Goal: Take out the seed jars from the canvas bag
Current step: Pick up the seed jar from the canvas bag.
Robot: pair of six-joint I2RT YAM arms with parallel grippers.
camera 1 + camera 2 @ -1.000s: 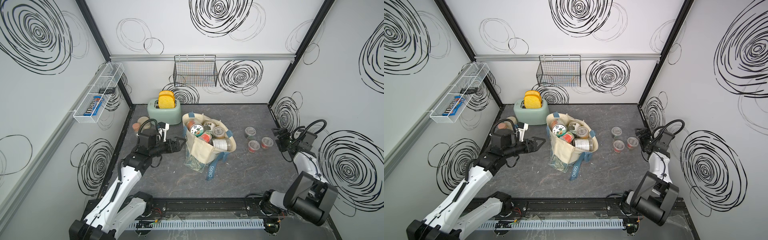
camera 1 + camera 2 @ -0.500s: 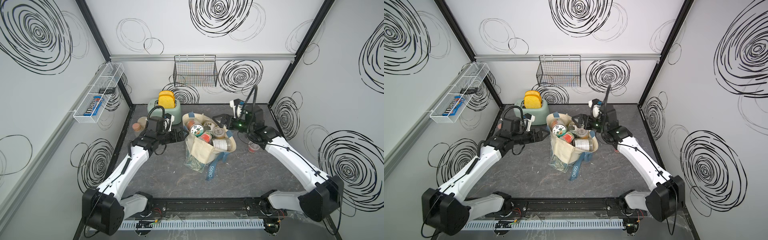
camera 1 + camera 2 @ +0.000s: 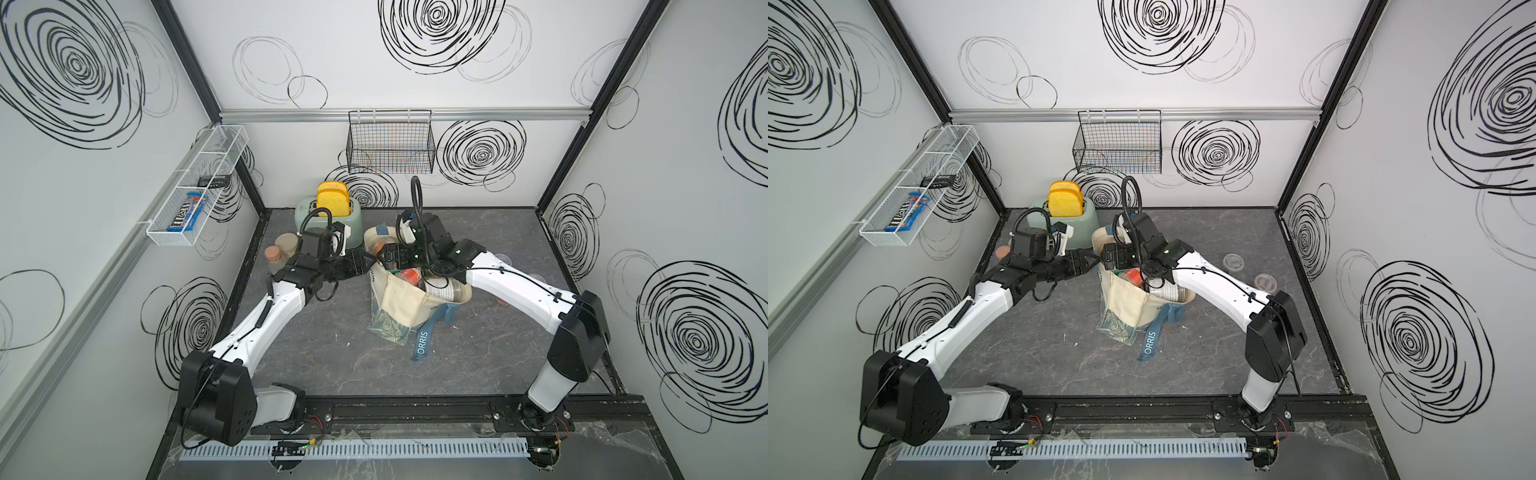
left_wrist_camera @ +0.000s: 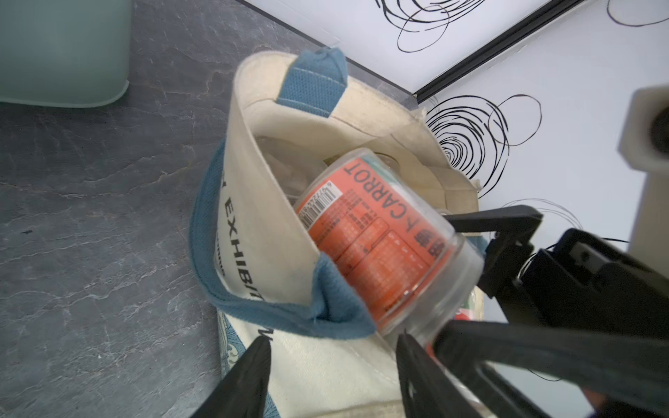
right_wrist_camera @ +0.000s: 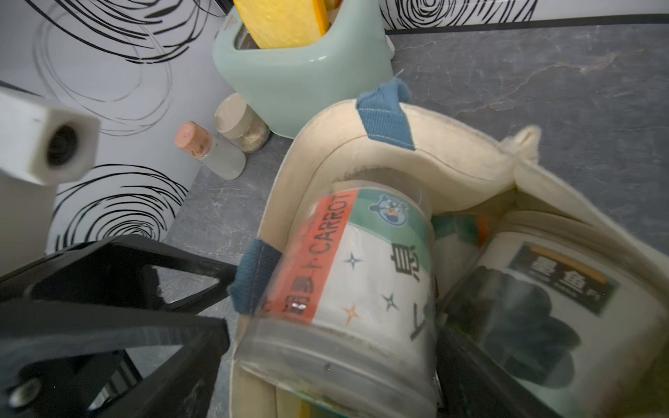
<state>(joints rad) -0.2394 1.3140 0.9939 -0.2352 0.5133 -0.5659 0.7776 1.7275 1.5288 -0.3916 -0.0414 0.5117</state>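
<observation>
The right fingers are spread wide and straddle the lid end of the carrot jar. One sits outside the rim of the bag, by a blue strap. The other is down between this jar and the neighbour jar. Whether either presses the carrot jar I cannot tell. The left fingers stand part-way apart over the bag's near wall, with cream canvas showing between them, and pinch nothing that can be seen.

The carrot jar lies tilted in the bag's mouth, leaning on the rim. It has clear walls and a clear lid. Its orange-red label reads "CARROT" beside a barcode and small print; the rest is white and green, with stars and a cartoon bear. The neighbour jar carries a white label with a dark picture and a dark tag of characters.

The bag stands mid-bench in front of the toaster. Its wall reads "EXHIBIT" and a trailing strap reads "ORRIS". Three more jars stand on the bench, well off toward the right arm's side.
</observation>
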